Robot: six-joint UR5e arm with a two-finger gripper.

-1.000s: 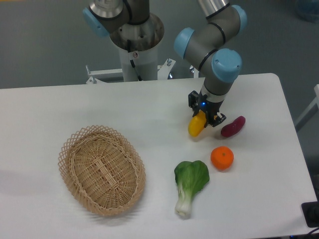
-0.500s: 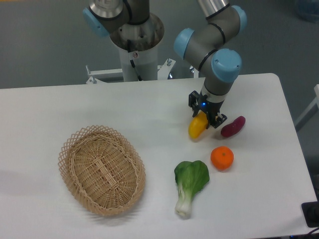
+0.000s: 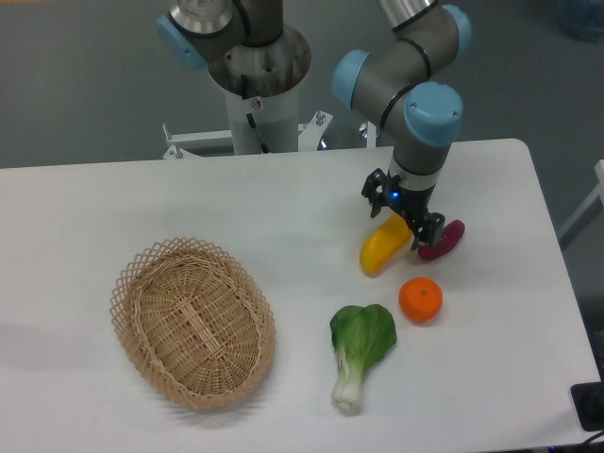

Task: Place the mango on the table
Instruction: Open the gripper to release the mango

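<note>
The yellow-orange mango (image 3: 382,248) lies tilted on the white table (image 3: 283,208), its upper right end still between my fingers. My gripper (image 3: 406,209) points down over that end with its jaws spread and looks open, no longer squeezing the fruit. The arm's blue-capped wrist (image 3: 432,115) stands right above it.
A dark purple-red tuber (image 3: 444,239) lies just right of the gripper, nearly touching one finger. A round orange (image 3: 420,299) sits below it, a green bok choy (image 3: 359,349) to the lower left. A wicker basket (image 3: 192,321) stands at the left. The robot base (image 3: 257,66) is at the back.
The gripper has shifted slightly right and its jaws have spread. The mango has tipped flatter onto the table, its lower end sliding down.
</note>
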